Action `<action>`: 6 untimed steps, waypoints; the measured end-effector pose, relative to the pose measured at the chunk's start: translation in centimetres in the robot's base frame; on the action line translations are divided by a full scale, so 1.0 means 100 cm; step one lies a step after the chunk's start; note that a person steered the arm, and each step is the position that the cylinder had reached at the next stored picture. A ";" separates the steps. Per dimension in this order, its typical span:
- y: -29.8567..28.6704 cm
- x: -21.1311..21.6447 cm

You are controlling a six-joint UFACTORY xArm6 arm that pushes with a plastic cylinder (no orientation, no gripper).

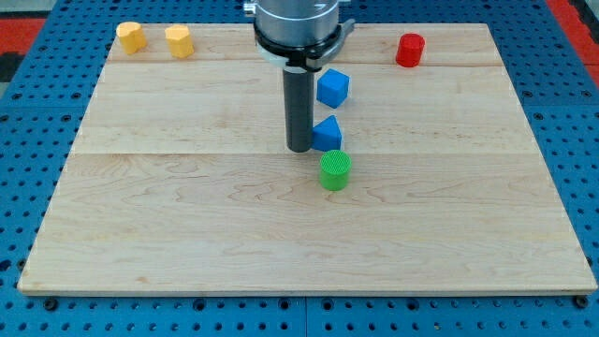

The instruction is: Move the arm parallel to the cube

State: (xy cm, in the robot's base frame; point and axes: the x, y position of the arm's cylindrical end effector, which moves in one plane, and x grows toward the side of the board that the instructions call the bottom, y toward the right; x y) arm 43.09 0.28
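Nearest, the front edge of the wooden board [187, 262] runs along the view's bottom, with the blue pegboard desk [28, 187] showing around it on every side. The whole front half of the board carries no blocks.

Going back from there, the first block is the green cylinder [334, 170], standing upright a little right of the board's middle. Just behind it, touching or nearly so, sits a small blue block [328, 134] whose shape looks wedge-like or triangular, though I cannot tell for sure. My tip [299, 149] is down at the board surface immediately on the view's left of that small blue block, seemingly touching its side, and just left of and behind the green cylinder. There are no jaws on this arm, only the straight dark rod [299, 108], so nothing is grasped.

Further back is the blue cube [332, 88], lying just to the view's right of the rod's upper part, apart from the small blue block in front of it. The tip is in front of and to the left of this cube.

Farthest, along the back edge, two yellow blocks [131, 36] [179, 41] lie side by side near the back left corner, and a red cylinder [409, 50] stands toward the back right corner. The arm's round housing [298, 23] hangs over the back edge's middle.
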 end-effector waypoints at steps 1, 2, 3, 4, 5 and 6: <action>0.007 0.000; -0.025 -0.002; -0.056 -0.043; -0.083 -0.088; -0.088 -0.104; -0.088 -0.131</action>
